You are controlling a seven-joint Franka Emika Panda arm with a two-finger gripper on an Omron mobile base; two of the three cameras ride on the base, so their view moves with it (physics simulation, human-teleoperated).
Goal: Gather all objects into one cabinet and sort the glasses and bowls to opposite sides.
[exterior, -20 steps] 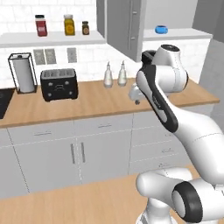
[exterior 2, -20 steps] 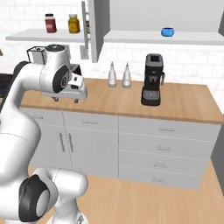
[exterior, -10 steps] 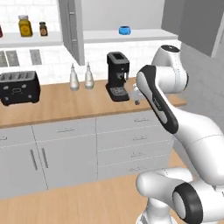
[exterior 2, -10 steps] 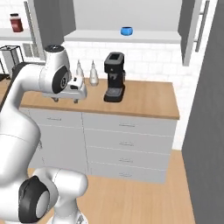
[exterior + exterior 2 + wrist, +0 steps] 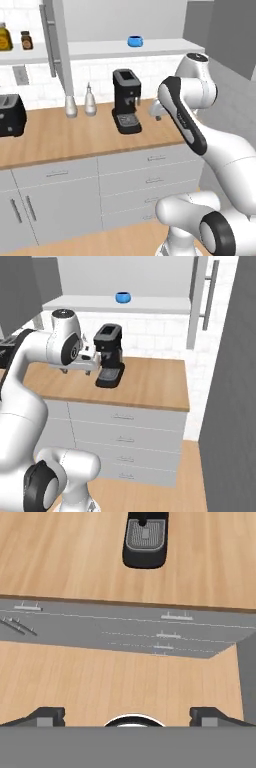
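Blue bowl [image 5: 134,41]: we log it alone on the white shelf board [image 5: 165,47] of the open cabinet [image 5: 200,301], above the black coffee machine [image 5: 126,101]. Gripper [image 5: 127,714]: fingers spread wide, empty, hanging over the floor in front of the wooden counter [image 5: 75,137]. Two white bottles [image 5: 80,101] stand left.

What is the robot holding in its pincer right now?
Nothing. In the hand view the pincer is open, its two tips wide apart with only the floor and the round edge of the robot's base between them.
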